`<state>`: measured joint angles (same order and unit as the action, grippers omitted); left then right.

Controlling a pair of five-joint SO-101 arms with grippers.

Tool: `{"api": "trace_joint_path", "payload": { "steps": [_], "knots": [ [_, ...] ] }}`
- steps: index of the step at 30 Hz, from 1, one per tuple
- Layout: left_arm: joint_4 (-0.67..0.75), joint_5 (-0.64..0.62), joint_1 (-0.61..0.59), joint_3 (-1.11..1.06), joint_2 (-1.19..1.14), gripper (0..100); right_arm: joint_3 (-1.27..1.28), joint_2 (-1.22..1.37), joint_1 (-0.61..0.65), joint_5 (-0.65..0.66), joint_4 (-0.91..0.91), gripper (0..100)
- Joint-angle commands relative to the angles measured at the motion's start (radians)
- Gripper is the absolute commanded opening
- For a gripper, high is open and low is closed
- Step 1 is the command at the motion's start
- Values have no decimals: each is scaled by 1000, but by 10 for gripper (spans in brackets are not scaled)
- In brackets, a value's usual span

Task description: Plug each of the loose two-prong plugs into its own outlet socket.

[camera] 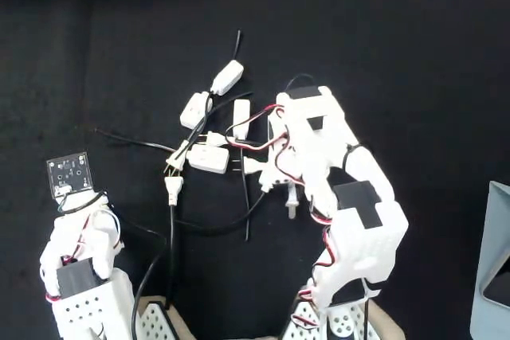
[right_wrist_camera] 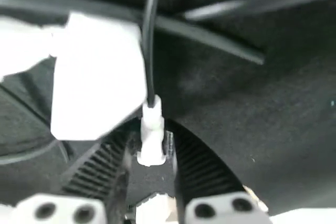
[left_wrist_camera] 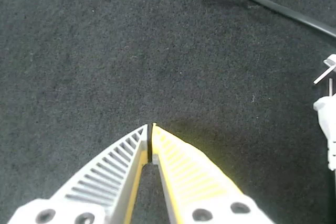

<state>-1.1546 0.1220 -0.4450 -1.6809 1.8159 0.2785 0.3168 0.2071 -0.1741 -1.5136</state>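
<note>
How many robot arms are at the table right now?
2. The left arm sits at the left of the table, left gripper shut on nothing. The right arm is by the cable cluster mid-table, right gripper shut on a white plug.

Matt black cloth table (camera: 430, 53); white plastic plugs (camera: 173, 186); glossy cords (camera: 170, 244).

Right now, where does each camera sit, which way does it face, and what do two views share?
High view: fixed above the table, facing down on the cord tangle; left arm and right arm show.
Left wrist view: on that wrist, facing down past the shut left pincer onto the table.
Right wrist view: on that wrist, facing along the right pincer gripping a white plug beside a socket block.
Shared: the left view's loose plug likely is the high view's plug.
</note>
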Motion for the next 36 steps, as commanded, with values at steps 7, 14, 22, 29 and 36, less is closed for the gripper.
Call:
{"api": "trace_joint_path", "payload": {
  "steps": [7,14,22,29,36],
  "knots": [
    [21,0,-7,25,5,30,-44,-361,15,66,-129,11],
    [23,-3,62,194,5,30,-24,-644,20,64,-140,11],
    [129,-74,232,311,5,30,97,-877,198,-34,-133,11],
    [376,-282,245,242,5,33,124,-1072,362,-52,-94,11],
    [446,-292,323,249,5,33,321,-1211,508,11,117,11]
  ]
}}
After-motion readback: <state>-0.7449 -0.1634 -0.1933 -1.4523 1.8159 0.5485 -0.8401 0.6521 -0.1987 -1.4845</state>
